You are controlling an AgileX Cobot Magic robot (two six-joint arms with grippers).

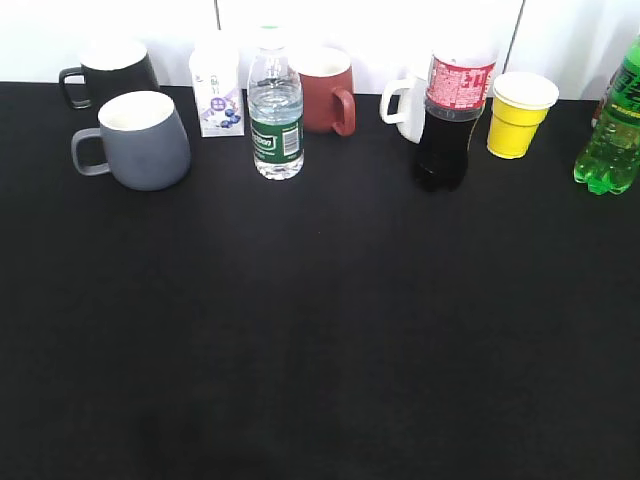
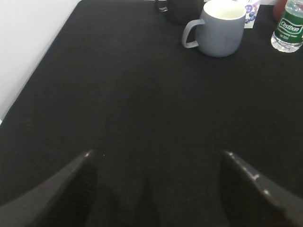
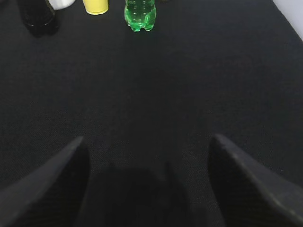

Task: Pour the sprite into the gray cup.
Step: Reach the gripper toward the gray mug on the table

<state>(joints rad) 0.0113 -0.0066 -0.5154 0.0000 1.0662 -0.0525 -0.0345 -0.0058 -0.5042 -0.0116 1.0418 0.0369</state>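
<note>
The sprite (image 1: pixel 610 140), a bright green bottle, stands at the far right edge of the exterior view; its base shows at the top of the right wrist view (image 3: pixel 140 15). The gray cup (image 1: pixel 145 140) stands upright at the back left with a white inside and its handle to the left; it also shows in the left wrist view (image 2: pixel 220 28). My left gripper (image 2: pixel 156 156) is open and empty, well short of the cup. My right gripper (image 3: pixel 147 142) is open and empty, well short of the sprite. Neither gripper shows in the exterior view.
Along the back stand a black mug (image 1: pixel 110 70), a small carton (image 1: pixel 217 85), a clear water bottle (image 1: pixel 275 115), a dark red mug (image 1: pixel 325 90), a white mug (image 1: pixel 405 105), a cola bottle (image 1: pixel 450 120) and a yellow cup (image 1: pixel 520 112). A black cloth (image 1: pixel 320 330) covers the table.
</note>
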